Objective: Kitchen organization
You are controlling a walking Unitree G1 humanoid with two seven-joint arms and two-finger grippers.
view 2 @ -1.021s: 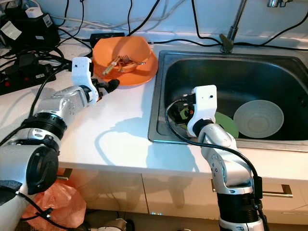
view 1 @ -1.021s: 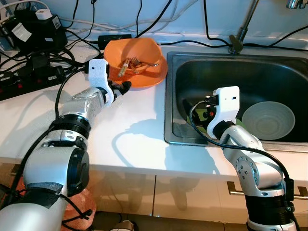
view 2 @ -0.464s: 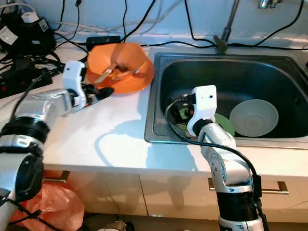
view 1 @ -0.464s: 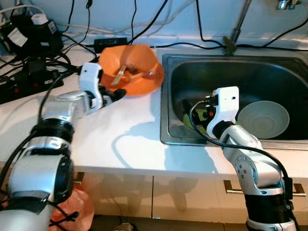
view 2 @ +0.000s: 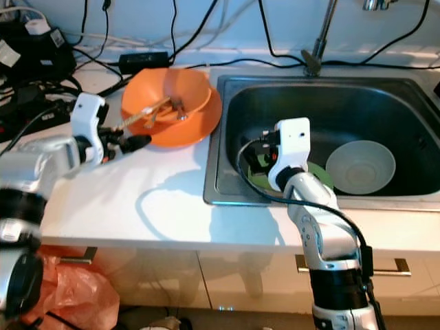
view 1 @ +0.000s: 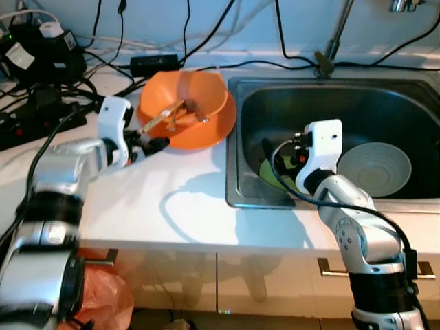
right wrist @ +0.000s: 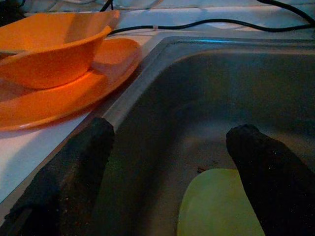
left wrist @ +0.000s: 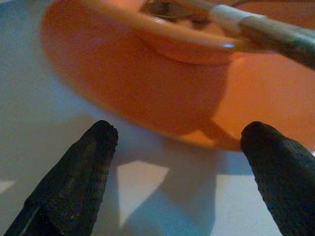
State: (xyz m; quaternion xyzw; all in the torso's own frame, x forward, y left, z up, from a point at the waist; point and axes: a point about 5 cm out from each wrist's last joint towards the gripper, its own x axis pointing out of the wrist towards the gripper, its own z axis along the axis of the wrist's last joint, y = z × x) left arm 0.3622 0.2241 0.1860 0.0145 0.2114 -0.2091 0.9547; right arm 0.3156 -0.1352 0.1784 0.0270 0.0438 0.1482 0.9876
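Left eye view showed the orange bowl (view 1: 184,103) sitting on an orange plate (view 1: 213,130) on the white counter (view 1: 158,199), just left of the steel sink (view 1: 385,110), with a few utensils (view 1: 168,115) lying inside the bowl, one handle sticking out over its rim. The left gripper (view 1: 155,143) hovered just beside the plate's near-left edge, its fingers (left wrist: 74,182) spread apart with nothing between them, pointed at the bowl's side. The right gripper (right wrist: 172,162) was held nearly level above the sink by its left wall, its fingers (right wrist: 266,172) also spread and empty, above a green plate (view 1: 275,175) on the sink floor. A pale bowl (view 1: 375,168) lay further right in the basin. Black cables and power strips (view 1: 41,75) crowded the counter's far-left corner, and the faucet stem (view 1: 330,48) rose behind the sink
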